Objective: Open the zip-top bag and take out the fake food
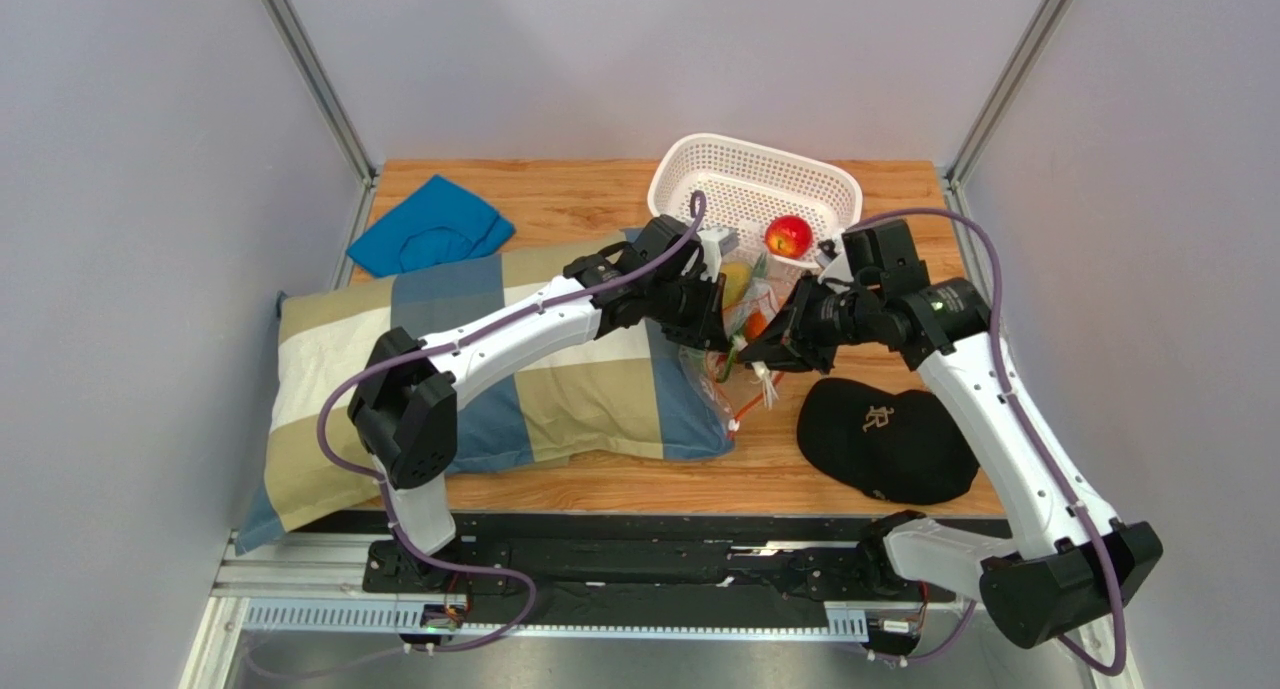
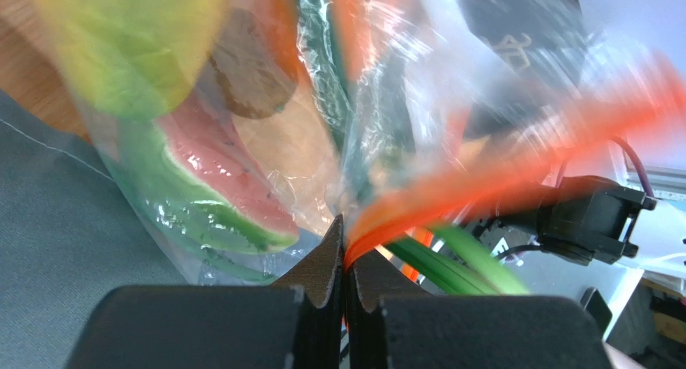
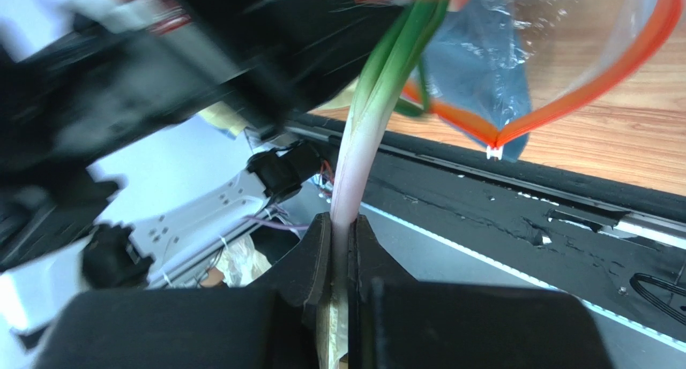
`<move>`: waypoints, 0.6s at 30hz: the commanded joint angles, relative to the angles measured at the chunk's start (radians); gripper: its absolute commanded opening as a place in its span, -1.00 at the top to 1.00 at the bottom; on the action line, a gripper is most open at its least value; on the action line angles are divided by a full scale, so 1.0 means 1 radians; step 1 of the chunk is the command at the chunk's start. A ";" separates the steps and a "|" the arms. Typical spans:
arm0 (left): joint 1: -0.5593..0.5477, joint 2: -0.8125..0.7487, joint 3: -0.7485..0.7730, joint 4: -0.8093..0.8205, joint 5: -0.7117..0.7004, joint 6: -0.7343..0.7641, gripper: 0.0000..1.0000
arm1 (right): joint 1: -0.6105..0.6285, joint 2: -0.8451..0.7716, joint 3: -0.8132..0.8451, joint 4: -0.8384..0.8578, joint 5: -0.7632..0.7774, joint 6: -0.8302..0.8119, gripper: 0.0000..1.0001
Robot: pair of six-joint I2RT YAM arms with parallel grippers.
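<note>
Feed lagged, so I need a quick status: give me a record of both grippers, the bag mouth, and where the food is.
left gripper: shut on the zip strip of the zip-top bag
right gripper: shut on the long green vegetable, at its pale end
bag mouth: open, strip sides parted
in bag: watermelon slice, other pieces
basket: red apple inside

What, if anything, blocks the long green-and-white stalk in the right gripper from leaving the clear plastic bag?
Nothing visible. The right gripper is shut on the stalk, and the orange zip strip of the bag, pinched by the left gripper, gapes open.
</note>
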 commanded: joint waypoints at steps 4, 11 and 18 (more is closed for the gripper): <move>0.002 -0.005 0.021 -0.017 -0.025 -0.004 1.00 | 0.006 -0.018 0.400 -0.022 -0.066 -0.030 1.00; 0.006 0.007 0.026 -0.034 0.000 0.008 1.00 | -0.035 0.104 0.666 0.027 0.024 0.007 1.00; 0.006 0.021 0.045 -0.023 0.021 -0.013 1.00 | -0.130 0.247 0.639 0.256 0.129 -0.040 1.00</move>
